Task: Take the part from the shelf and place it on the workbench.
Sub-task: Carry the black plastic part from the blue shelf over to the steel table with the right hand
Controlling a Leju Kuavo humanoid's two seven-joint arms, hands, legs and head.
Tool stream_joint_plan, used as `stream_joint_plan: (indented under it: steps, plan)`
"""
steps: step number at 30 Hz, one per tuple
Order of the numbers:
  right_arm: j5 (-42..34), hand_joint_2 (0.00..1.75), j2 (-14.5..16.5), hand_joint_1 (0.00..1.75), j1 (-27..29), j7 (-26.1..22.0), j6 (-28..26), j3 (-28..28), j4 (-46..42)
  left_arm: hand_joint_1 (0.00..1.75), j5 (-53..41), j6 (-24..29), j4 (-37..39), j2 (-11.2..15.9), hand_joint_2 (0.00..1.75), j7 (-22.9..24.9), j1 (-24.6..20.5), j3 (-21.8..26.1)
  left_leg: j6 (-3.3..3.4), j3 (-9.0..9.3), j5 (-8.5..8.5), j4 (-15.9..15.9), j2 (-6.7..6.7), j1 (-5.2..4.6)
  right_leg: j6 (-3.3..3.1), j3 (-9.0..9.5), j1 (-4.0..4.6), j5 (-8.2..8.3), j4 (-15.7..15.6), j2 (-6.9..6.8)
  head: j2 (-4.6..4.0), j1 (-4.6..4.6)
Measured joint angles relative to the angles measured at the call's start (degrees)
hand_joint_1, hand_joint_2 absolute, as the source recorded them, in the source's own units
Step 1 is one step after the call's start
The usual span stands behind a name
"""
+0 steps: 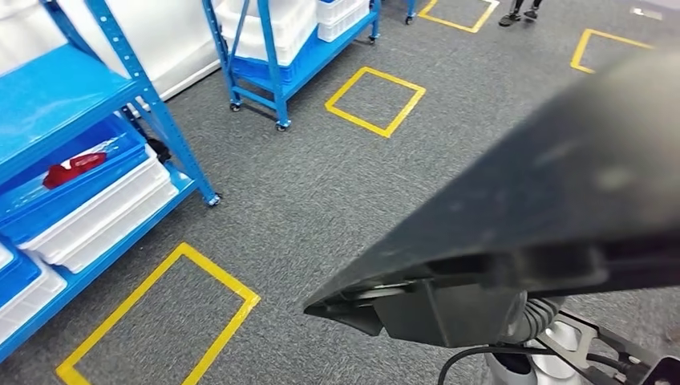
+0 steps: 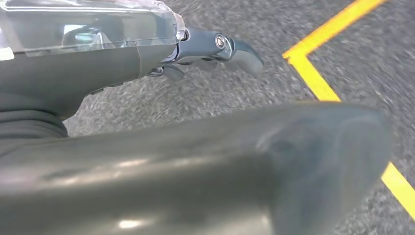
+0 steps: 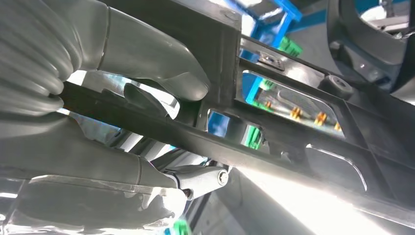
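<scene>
Carriage of the part (image 1: 553, 200) appears to be the step in hand: a long dark plastic panel is seen close under the head camera, running from the near centre up to the far right, well above the grey carpeted floor (image 1: 321, 184) and already apart from the blue shelf (image 1: 96, 104) at the left. In the right wrist view the right hand (image 3: 98, 112) is closed on the part (image 3: 303, 142), the thick grey thumb (image 3: 147, 58) pressed on one face of a dark rib and the fingers wrapped under the other, so the panel is gripped at that edge and extends away from the palm. In the left wrist view the left hand (image 2: 210, 51) hangs over the carpet beside a yellow floor marking (image 2: 313, 73), its fingers open and extended with nothing seen between them; a broad dark curved surface (image 2: 195, 166) lies across that view, the left hand's own thumb. No workbench is seen, so the task is judged roughly midway. The next move would call for the body to be turned toward the workbench with the grip kept firm, the long panel held level and kept away from the shelf uprights and the wheeled rack (image 1: 281, 56) at the far centre
</scene>
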Motion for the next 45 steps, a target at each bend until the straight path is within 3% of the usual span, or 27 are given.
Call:
stream_joint_plan:
  steps: [2,3,4,6,8,10,12,14,16,17,19,20,21,23,25,27,29,30,32,34,35,36,38,39,41,43,45]
  plan:
    - [0.0,1.75,0.3,1.75,-0.3,0.4,-0.3,0.0,0.1,0.0,0.0,0.0,0.0,0.1,0.0,0.0,0.3,0.0,-0.09,-3.88,-3.36,7.8,-2.23,0.0,-0.37,0.02,0.16,-0.01,0.0,1.39,0.01,-0.01]
    - [0.0,1.75,0.4,1.75,-0.3,0.6,-0.4,0.0,0.2,0.0,0.0,0.1,0.0,0.2,0.0,0.1,0.5,0.0,-0.13,-5.54,-4.1,10.8,-2.54,0.0,-0.44,0.04,0.23,-0.04,0.1,2.19,0.01,0.0]
    - [0.1,1.75,0.5,1.75,-0.3,0.7,-0.5,0.0,0.2,0.0,0.0,0.1,0.0,0.2,0.0,0.1,0.6,0.0,-0.13,-6.31,-3.6,11.7,-2.65,0.01,-0.45,0.07,0.26,-0.07,0.2,3.01,0.01,0.0]
    - [0.2,1.75,0.5,1.75,-0.4,1.0,-0.7,0.1,0.4,0.0,0.0,0.2,0.0,0.3,0.0,0.1,0.5,0.0,-0.03,-4.8,0.4,7.0,-3.3,0.09,-0.29,0.2,0.23,-0.22,0.5,4.61,0.01,0.01]
    - [0.3,1.75,0.6,1.75,-0.7,1.1,-0.9,0.1,0.6,0.0,0.0,0.4,0.0,0.4,0.0,0.0,0.4,0.0,0.19,-1.79,3.9,-0.5,-5.84,0.29,0.12,0.09,0.25,-0.46,1.0,6.08,0.0,0.01]
    - [0.3,1.75,0.7,1.75,-0.9,1.2,-1.2,0.2,0.8,0.0,0.0,0.4,0.0,0.5,0.0,-0.1,0.4,0.1,0.55,-0.4,4.44,-3.7,-7.33,0.35,0.73,-0.33,0.15,-0.45,1.2,7.33,0.0,0.0]
    - [0.3,1.75,0.7,1.75,-1.0,1.5,-1.5,0.2,1.0,0.0,-0.1,0.4,0.0,0.5,0.0,-0.3,0.2,0.1,1.2,-0.11,4.56,-4.2,-6.25,0.32,1.45,-0.64,-0.04,-0.22,1.1,8.34,0.01,0.0]
    - [0.4,1.75,0.7,1.75,-1.2,1.7,-1.8,0.2,1.3,0.0,-0.1,0.3,0.0,0.6,0.0,-0.4,0.0,0.1,1.97,0.16,4.89,-4.7,-4.94,0.44,1.95,-1.5,0.08,-1.29,2.9,6.58,0.01,0.02]
    - [0.9,1.75,0.8,1.75,-1.6,2.1,-2.4,0.2,1.6,0.0,-0.3,0.2,0.0,0.7,0.0,-0.4,0.1,0.1,2.44,0.34,4.95,-5.0,-3.55,0.37,2.31,-4.38,0.04,-4.45,8.8,3.02,0.01,0.04]
    - [1.2,1.75,0.8,1.75,-1.8,2.3,-2.7,0.2,1.8,0.0,-0.3,0.1,0.0,0.8,0.0,-0.3,0.2,0.1,2.57,0.35,4.87,-5.0,-2.79,0.26,2.49,-6.35,-0.12,-6.12,12.7,1.91,0.01,0.04]
    - [1.8,1.75,0.9,1.75,-1.7,2.5,-3.4,0.2,2.3,0.0,-0.4,0.0,0.0,0.8,0.0,-0.3,0.3,0.1,2.58,0.42,4.66,-5.0,-1.27,0.12,2.72,-8.68,-0.4,-7.05,17.0,1.07,0.01,0.05]
    - [2.0,1.75,0.9,1.75,-1.7,2.6,-3.7,0.2,2.6,0.0,-0.5,0.0,0.0,0.9,0.0,-0.3,0.2,0.1,2.5,0.54,4.53,-4.9,-0.57,0.1,2.71,-8.23,-0.47,-5.93,16.0,0.82,0.01,0.05]
    - [2.1,1.75,0.9,1.75,-1.7,2.6,-3.8,0.2,2.8,0.0,-0.5,-0.2,0.0,0.9,0.0,-0.3,0.2,0.1,2.39,0.76,4.36,-4.9,0.06,0.09,2.59,-6.59,-0.47,-4.0,12.8,0.36,0.01,0.05]
    - [2.3,1.75,1.0,1.75,-1.8,2.6,-4.1,0.2,3.2,0.0,-0.6,-0.6,0.0,0.9,0.0,-0.4,0.1,0.1,1.95,1.27,3.92,-4.9,1.17,-0.04,2.01,-2.38,0.05,-0.94,4.7,-2.21,0.0,0.05]
    - [2.6,1.75,1.1,1.75,-2.2,2.7,-4.4,0.3,3.7,0.0,-0.7,-1.2,0.0,0.9,0.0,-0.9,0.1,0.0,1.38,1.57,3.57,-5.0,2.23,-0.24,1.4,-0.57,0.72,-0.28,0.9,-3.68,-0.01,0.04]
    - [3.1,1.75,1.3,1.75,-2.9,3.1,-4.7,0.5,4.6,0.0,-0.9,-1.8,0.0,0.9,0.0,-1.4,0.0,0.0,0.83,1.86,3.35,-5.1,3.34,-0.31,0.93,-0.68,0.82,-0.22,0.6,-2.38,0.0,0.04]
    - [3.5,1.75,1.5,1.75,-3.8,3.6,-5.3,0.7,5.5,0.0,-1.1,-2.3,0.0,0.8,0.0,-1.8,-0.3,-0.1,0.36,1.63,2.16,-3.8,1.94,-0.12,0.31,-0.45,0.57,0.06,0.1,-1.12,0.01,0.04]
    - [3.7,1.75,1.7,1.75,-4.2,3.7,-5.8,0.9,5.9,0.0,-1.2,-2.4,0.0,0.8,0.0,-1.9,-0.4,-0.2,0.19,0.72,0.78,-1.6,0.48,-0.01,-0.03,-0.29,0.4,0.2,-0.2,-0.51,0.01,0.04]
    - [4.0,1.75,2.2,1.75,-4.7,3.7,-6.6,1.3,6.6,0.0,-1.4,-2.6,0.0,0.8,0.0,-2.0,-0.1,-0.2,0.03,-2.9,-2.78,5.9,-2.02,0.1,-0.46,-0.21,0.36,0.24,-0.3,0.81,0.01,0.04]
    - [4.1,1.75,2.3,1.75,-4.6,3.5,-7.0,1.6,7.1,0.0,-1.4,-2.6,0.0,0.8,0.0,-2.0,0.2,-0.2,-0.14,-6.02,-3.96,11.3,-2.57,0.12,-0.57,-0.18,0.39,0.2,-0.2,2.41,0.01,0.03]
    - [4.0,1.75,2.4,1.75,-4.4,3.4,-7.0,1.6,7.2,0.0,-1.4,-2.6,0.0,0.8,0.0,-1.9,0.2,-0.2,-0.19,-6.27,-2.87,11.1,-2.65,0.16,-0.52,-0.12,0.38,0.17,-0.1,3.25,0.01,0.03]
    - [3.9,1.75,2.4,1.75,-4.3,3.1,-7.0,1.6,7.3,0.0,-1.4,-2.6,0.0,0.8,0.0,-1.8,0.2,-0.2,-0.19,-5.46,-0.76,8.6,-2.92,0.24,-0.41,-0.03,0.33,0.09,0.0,4.08,0.0,0.03]
    - [3.5,1.75,2.4,1.75,-4.0,2.5,-6.6,1.6,7.3,0.0,-1.4,-2.4,0.0,0.8,0.0,-1.5,0.2,-0.2,-0.07,-2.51,3.45,1.0,-5.06,0.49,0.04,-0.04,0.26,-0.25,0.6,5.64,0.0,0.03]
    - [3.3,1.75,2.4,1.75,-3.9,2.3,-6.4,1.6,7.3,0.0,-1.4,-2.2,0.0,0.8,0.0,-1.4,0.2,-0.2,0.05,-1.28,4.43,-1.8,-6.28,0.6,0.35,-0.25,0.19,-0.35,0.9,6.38,-0.01,0.03]
    - [3.0,1.75,2.4,1.75,-3.9,2.1,-6.0,1.7,7.3,0.0,-1.3,-2.0,0.0,0.8,0.0,-1.2,0.2,-0.2,0.44,-0.42,4.32,-3.7,-7.34,0.48,1.09,-0.8,-0.03,-0.25,1.2,7.7,0.0,0.04]
    - [2.7,1.75,2.5,1.75,-3.9,2.1,-5.7,1.7,7.1,0.0,-1.3,-1.9,0.0,0.8,0.0,-1.2,0.1,-0.2,1.12,-0.13,4.45,-4.2,-6.13,0.44,1.81,-1.09,-0.21,-0.1,1.2,8.31,0.01,0.04]
    - [2.4,1.75,2.4,1.75,-4.1,2.2,-5.5,1.7,7.0,0.0,-1.3,-2.0,0.0,0.8,0.0,-1.2,-0.1,-0.2,1.92,0.19,4.73,-4.8,-4.73,0.54,2.32,-2.23,-0.05,-1.53,3.5,5.87,0.0,0.04]
